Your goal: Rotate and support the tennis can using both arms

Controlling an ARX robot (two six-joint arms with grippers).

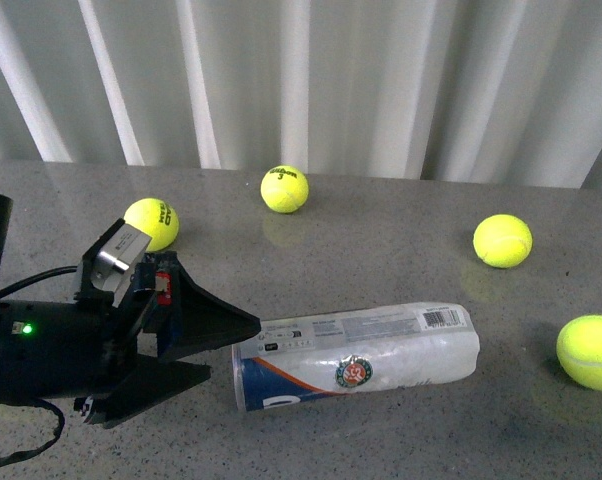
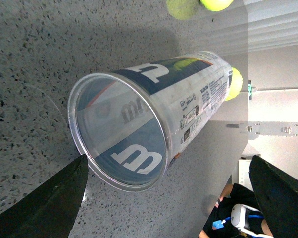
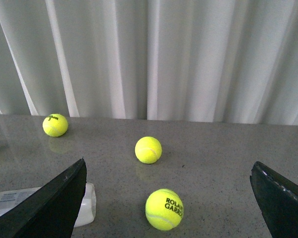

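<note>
Step judged: left-arm approach. Left gripper is spread, jaws just at the rimmed end of the tennis can, not clamped. The can lies flat on the grey table, long axis left–right, rimmed end toward the left gripper. Right gripper is spread and empty. Next: close left, bring right to far end.

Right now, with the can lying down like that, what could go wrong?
The tennis can lies on its side, round and unheld, so a nudge from the open left fingers at its mouth might roll or slide it away. The open right fingers are not around its far end, so nothing would stop it. It could also bump the nearby tennis ball.
</note>
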